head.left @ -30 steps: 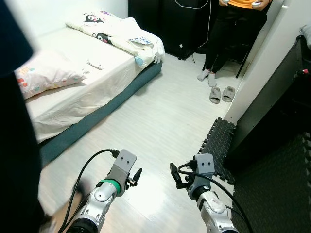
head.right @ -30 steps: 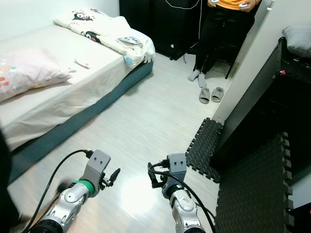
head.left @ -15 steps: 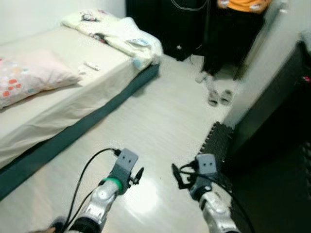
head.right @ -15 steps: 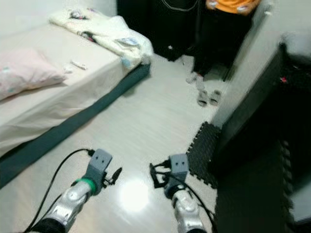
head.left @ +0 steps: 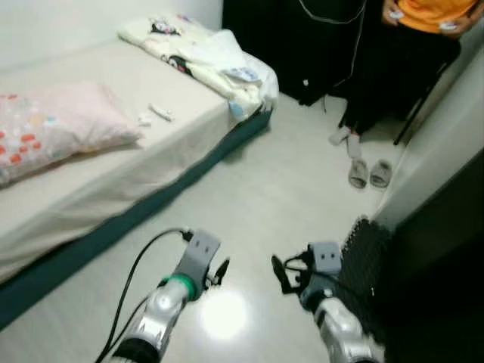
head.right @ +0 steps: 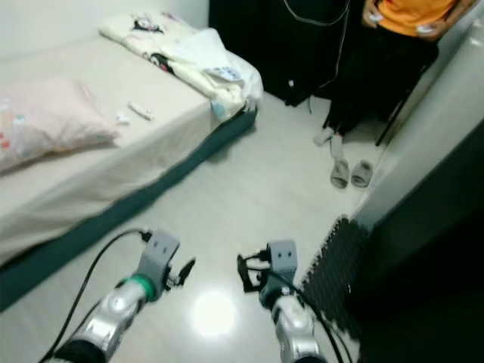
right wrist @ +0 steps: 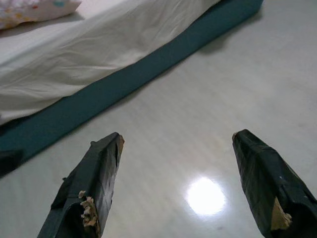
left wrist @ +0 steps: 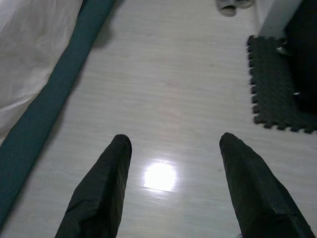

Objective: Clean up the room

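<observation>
My left gripper (head.left: 220, 271) hangs open low over the pale wooden floor (head.left: 257, 189), nothing between its fingers (left wrist: 106, 183). My right gripper (head.left: 277, 274) is open beside it, also holding nothing, its fingertips (right wrist: 94, 183) worn and frayed. To my left stands a bed (head.left: 113, 174) with a white sheet and a dark teal base (right wrist: 129, 82). On it lie a pink patterned pillow (head.left: 60, 125), a rumpled cartoon-print blanket (head.left: 212, 57) at the far end, and a small white object (head.left: 160, 112). A pair of grey slippers (head.left: 368, 172) sits on the floor ahead.
A person (head.left: 401, 53) in an orange top and black trousers sits at the far right by dark furniture. A black foam mat (head.left: 363, 249) and a tall black cabinet (head.left: 446, 227) border the floor on my right. Open floor runs between bed and mat.
The head camera has moved, so the whole scene has shifted right and down, with blur on the way. A dark shape at the left edge is gone. Both grippers keep the same open pose.
</observation>
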{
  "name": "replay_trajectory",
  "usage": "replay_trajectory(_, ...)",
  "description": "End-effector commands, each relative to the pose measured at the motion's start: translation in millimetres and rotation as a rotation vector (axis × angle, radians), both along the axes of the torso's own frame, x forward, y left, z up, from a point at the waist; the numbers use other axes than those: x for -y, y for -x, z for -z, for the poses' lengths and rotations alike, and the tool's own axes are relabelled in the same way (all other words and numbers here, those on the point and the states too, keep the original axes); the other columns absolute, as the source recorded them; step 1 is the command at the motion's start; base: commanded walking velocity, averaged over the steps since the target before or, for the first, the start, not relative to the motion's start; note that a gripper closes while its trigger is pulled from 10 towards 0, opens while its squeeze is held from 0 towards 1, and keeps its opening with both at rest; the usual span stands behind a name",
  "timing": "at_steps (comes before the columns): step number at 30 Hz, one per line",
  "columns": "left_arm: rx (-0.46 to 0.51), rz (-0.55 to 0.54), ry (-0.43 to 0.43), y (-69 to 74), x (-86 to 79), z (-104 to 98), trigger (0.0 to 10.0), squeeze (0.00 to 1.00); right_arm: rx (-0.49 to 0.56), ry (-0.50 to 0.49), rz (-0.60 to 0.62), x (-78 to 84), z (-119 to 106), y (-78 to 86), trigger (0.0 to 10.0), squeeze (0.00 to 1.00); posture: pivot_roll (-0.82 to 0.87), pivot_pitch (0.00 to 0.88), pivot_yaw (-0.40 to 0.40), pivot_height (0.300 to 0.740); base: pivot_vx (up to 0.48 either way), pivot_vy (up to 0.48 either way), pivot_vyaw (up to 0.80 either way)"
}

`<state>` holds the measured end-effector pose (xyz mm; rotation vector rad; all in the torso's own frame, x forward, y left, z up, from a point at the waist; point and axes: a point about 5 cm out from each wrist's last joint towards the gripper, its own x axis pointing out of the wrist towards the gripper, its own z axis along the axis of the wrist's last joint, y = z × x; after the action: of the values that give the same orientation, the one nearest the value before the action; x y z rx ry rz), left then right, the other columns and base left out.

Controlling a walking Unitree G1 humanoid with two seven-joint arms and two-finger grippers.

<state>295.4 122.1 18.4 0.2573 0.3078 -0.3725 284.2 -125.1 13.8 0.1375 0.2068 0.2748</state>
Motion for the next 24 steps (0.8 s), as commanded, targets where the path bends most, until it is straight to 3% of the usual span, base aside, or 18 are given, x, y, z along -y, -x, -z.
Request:
replay_trajectory(1,-0.019,0.003,-0.007,2.7,-0.1,3.9,10.0,0.0,-0.037,0.006,0.005,3.3,8.0,6.5,10.0,0.0,0.06,0.041,-0.015,0.74,0.48,0.0,0.0)
replay_trajectory(24,-0.01,0.019,-0.006,0.4,5.2,2.1,10.0,0.0,-0.037,0.015,0.0,5.6,7.3,5.0,10.0,0.0,0.05,0.031,-0.021,0.74,0.449,0.0,0.0)
